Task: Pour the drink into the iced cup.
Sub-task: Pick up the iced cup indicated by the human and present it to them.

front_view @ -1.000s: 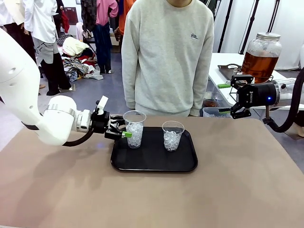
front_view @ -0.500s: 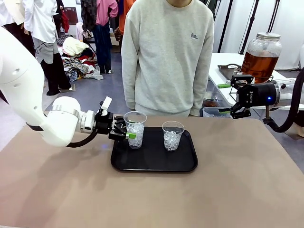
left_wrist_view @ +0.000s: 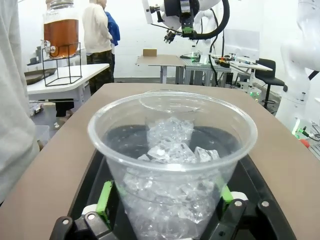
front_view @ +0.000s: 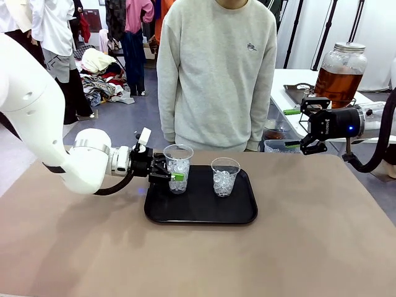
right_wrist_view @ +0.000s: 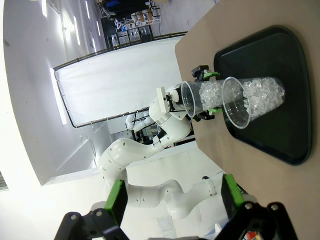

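Two clear plastic cups of ice stand on a black tray (front_view: 201,210). My left gripper (front_view: 174,176) is open around the left iced cup (front_view: 177,167) and starting to close; in the left wrist view its green pads (left_wrist_view: 105,196) stand on both sides of that cup (left_wrist_view: 172,165). The second iced cup (front_view: 224,176) stands free to the right. The drink, amber liquid in a glass dispenser jar (front_view: 340,73) with a metal lid, sits on a white side table at the far right and also shows as a jar (left_wrist_view: 61,31) on a wire stand. My right gripper (front_view: 292,128) hangs open near the jar, holding nothing.
A person in a grey sweatshirt (front_view: 216,74) stands at the far edge behind the tray. The brown tabletop (front_view: 198,260) is bare in front. From the right wrist the tray (right_wrist_view: 280,55) and both cups (right_wrist_view: 250,97) show large at the upper right.
My left arm has pushed a little to the right, and the left iced cup has shifted slightly right with it. The right arm has not moved.
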Controlling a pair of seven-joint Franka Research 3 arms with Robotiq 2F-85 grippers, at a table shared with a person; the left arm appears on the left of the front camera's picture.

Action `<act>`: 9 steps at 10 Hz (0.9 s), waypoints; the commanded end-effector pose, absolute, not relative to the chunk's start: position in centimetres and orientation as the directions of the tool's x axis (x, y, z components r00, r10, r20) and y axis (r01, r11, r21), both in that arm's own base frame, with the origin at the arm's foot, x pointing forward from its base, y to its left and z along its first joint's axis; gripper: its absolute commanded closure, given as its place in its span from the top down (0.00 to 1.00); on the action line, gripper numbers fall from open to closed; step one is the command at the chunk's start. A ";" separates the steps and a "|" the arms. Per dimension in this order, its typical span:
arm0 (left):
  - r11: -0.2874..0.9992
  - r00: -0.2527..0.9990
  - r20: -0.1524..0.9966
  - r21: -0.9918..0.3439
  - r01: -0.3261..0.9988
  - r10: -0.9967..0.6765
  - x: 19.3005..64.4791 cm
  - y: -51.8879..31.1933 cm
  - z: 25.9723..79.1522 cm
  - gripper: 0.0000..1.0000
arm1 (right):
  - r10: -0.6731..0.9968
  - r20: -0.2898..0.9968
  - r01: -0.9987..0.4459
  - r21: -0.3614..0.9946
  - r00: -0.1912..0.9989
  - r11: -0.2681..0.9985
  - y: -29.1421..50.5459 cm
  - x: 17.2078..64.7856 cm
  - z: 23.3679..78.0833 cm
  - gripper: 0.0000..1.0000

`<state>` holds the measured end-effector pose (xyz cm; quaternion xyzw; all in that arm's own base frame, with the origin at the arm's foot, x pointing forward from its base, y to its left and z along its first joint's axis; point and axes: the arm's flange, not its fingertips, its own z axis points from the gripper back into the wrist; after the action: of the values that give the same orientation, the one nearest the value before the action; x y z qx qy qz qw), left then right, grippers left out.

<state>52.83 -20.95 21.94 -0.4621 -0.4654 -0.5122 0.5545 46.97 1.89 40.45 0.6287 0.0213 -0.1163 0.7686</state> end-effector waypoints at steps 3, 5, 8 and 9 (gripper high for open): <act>0.084 -0.003 0.992 0.014 0.996 -0.129 52.4 -21.3 21.9 0.60 | -0.157 -0.177 0.205 0.962 0.972 0.182 1.9 46.9 40.5 1.00; 0.104 -0.001 0.993 0.013 0.994 -0.116 52.1 -21.1 22.3 0.60 | -0.157 -0.177 0.205 0.962 0.972 0.182 1.9 46.9 40.5 1.00; 0.137 -0.012 0.996 0.025 0.990 -0.093 51.9 -20.4 25.3 0.60 | -0.157 -0.177 0.205 0.962 0.972 0.182 1.9 46.9 40.5 1.00; 0.142 -0.015 0.996 0.028 0.989 -0.093 52.3 -20.4 27.3 0.60 | -0.157 -0.177 0.205 0.962 0.972 0.182 1.9 46.9 40.5 1.00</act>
<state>52.91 -20.47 25.08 -0.4416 -0.5008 -0.5023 0.5495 46.97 1.89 40.44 0.6287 0.0213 -0.1163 0.7686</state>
